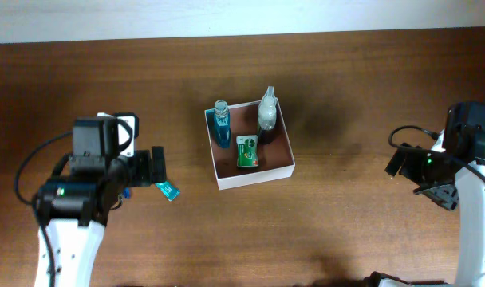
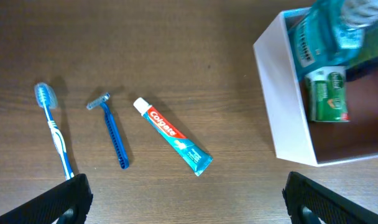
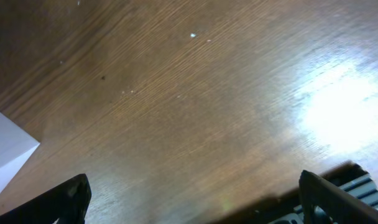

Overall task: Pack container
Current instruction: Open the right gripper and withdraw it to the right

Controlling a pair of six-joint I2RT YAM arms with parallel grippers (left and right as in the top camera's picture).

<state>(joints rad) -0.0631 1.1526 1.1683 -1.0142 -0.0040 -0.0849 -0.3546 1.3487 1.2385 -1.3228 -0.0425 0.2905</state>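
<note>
Container (image 1: 254, 176) between left fingers (image 2: 64, 199) and right fingers (image 3: 58, 200), well apart, both spread

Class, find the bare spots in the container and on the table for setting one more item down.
Container: floor bare right of the green box; back crowded by the blue bottle and clear bottle. Table: bare right of the container; toothpaste, razor and toothbrush crowd the left.

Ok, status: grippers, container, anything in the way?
Left gripper open, right gripper open, both empty. Container holds blue bottle, pale bottle, green pack. Toothbrush, razor, toothpaste on table, outside it. Nothing blocking.
</note>
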